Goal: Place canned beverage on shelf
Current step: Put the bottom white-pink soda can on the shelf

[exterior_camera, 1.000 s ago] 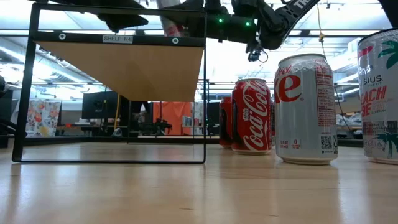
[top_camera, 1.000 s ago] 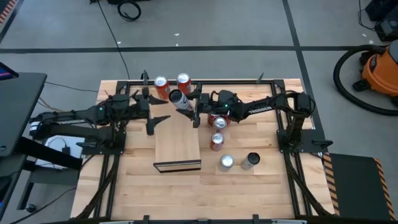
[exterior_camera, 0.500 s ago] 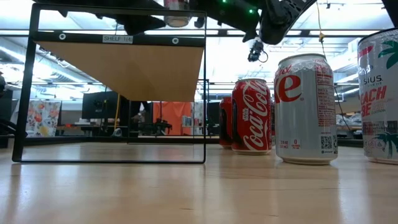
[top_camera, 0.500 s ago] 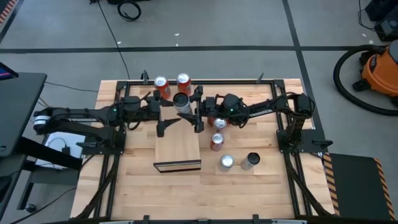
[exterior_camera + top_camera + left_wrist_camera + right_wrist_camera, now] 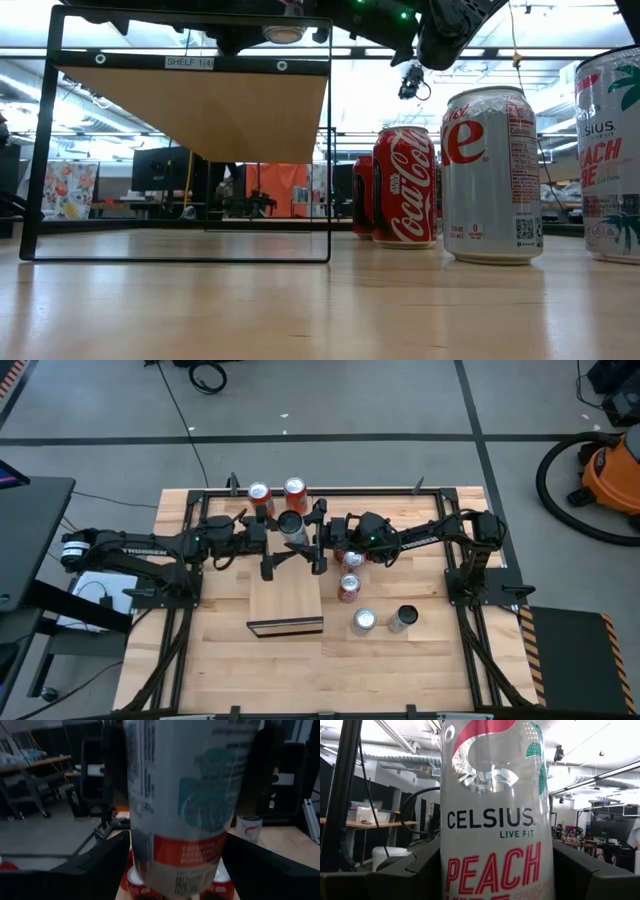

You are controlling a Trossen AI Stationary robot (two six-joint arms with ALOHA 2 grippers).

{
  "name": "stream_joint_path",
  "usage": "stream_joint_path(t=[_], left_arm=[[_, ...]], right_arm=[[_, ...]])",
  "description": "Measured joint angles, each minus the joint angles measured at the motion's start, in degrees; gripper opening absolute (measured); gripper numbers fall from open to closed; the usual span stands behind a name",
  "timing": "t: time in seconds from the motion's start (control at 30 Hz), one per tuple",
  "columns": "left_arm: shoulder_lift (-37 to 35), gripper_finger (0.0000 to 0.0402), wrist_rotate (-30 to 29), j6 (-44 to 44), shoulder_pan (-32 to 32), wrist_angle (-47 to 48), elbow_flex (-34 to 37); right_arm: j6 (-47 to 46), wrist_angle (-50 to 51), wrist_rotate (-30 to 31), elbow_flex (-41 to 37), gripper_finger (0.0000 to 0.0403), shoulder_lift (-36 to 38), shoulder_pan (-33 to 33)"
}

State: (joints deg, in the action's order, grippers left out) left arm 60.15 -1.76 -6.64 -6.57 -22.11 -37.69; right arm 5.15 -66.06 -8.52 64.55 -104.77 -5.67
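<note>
The can (image 5: 291,525) is being held upright over the far end of the shelf (image 5: 285,592), gripped between the 2 fingers of the right pincer (image 5: 318,538), which is being kept closed tightly on its body. In the right wrist view the can (image 5: 496,815) is filling the space between that pincer's fingers, its label facing the camera, so the hold is being made on the sides and the base is being left free to meet the board. From the low view, the can's base (image 5: 283,33) is being shown just at the level of the shelf's top rail (image 5: 190,62); whether it is touching the board cannot be told.

The left pincer (image 5: 270,547) is being held wide open, with 1 finger on either side of the same can; in the left wrist view the can (image 5: 180,805) is standing between its 2 spread fingers (image 5: 90,870) with no clear gap on either side, so whether it is being gripped cannot be told. It is probably being placed there to steady or take over the can.

Beyond both pincers, 2 red cans (image 5: 260,495) are standing at the table's far edge. Below the right pincer's arm, 4 more cans (image 5: 349,587) are waiting beside the shelf, clear of its top, which is being left bare for the placing.
</note>
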Motion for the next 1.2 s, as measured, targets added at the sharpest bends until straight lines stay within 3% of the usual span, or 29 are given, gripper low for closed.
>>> stream_joint_path(t=[0.2,0.4,0.73,1.2], left_arm=[[0.0,0.0308,-1.8,-1.9,0.0,-0.5,0.0],[0.0,0.0274,-1.8,-1.7,0.0,0.2,0.0],[0.0,0.0257,-2.8,-2.1,-0.4,1.8,0.0],[-6.0,0.0258,0.7,0.0,-4.5,17.5,0.0]], right_arm=[[0.2,0.2,0.4,0.0,0.0278,0.0,0.0],[0.0,2.3,2.7,0.0,0.028,0.1,0.0],[-0.2,4.9,4.4,0.0,0.0333,0.4,0.0],[2.4,24.5,4.8,0.0,0.035,7.5,0.0]])
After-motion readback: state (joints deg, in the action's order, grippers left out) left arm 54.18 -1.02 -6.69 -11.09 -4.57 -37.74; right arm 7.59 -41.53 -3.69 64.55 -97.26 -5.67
